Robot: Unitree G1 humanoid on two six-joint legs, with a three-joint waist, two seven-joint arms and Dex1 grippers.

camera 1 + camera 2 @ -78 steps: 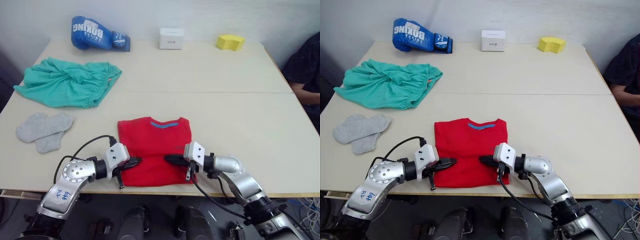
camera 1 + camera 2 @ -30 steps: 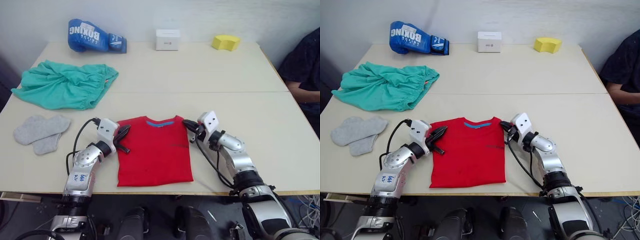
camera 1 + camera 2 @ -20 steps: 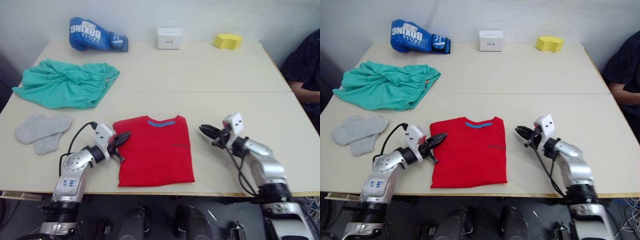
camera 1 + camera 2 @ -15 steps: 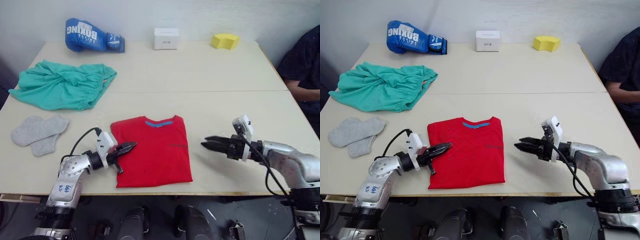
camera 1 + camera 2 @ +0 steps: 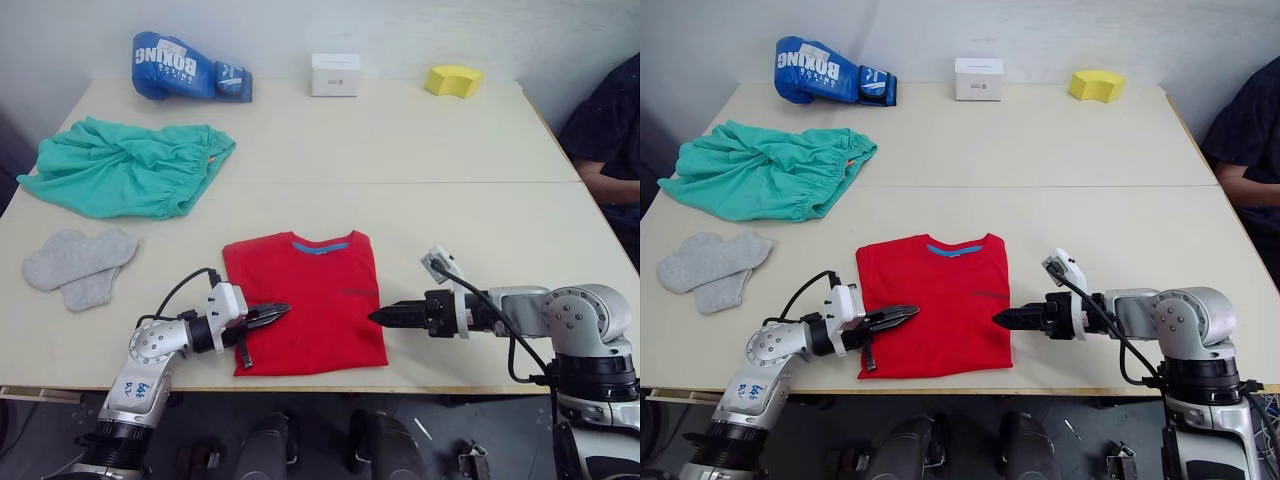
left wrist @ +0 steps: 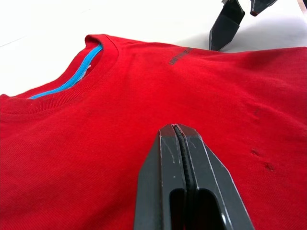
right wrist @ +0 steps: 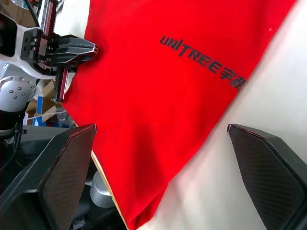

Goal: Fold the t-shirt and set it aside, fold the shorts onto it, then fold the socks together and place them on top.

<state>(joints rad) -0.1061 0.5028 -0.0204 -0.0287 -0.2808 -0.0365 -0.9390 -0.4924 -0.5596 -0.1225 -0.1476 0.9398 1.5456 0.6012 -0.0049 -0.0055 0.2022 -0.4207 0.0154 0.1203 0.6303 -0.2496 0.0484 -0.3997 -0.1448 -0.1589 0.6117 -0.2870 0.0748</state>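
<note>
While the left gripper [image 5: 278, 311] rests on the bright red cloth t-shirt [image 5: 305, 310] with its jaws pressed together on nothing, the right gripper [image 5: 1002, 319] sits at the shirt's right edge, jaws spread wide. The shirt lies folded by the counter's [image 5: 420, 150] near edge. Sliding it aside risks undoing the fold — a closed tip only drags the top layer. Teal-green gathered shorts [image 5: 125, 166] and grey knit socks [image 5: 78, 265] wait along the left edge.
</note>
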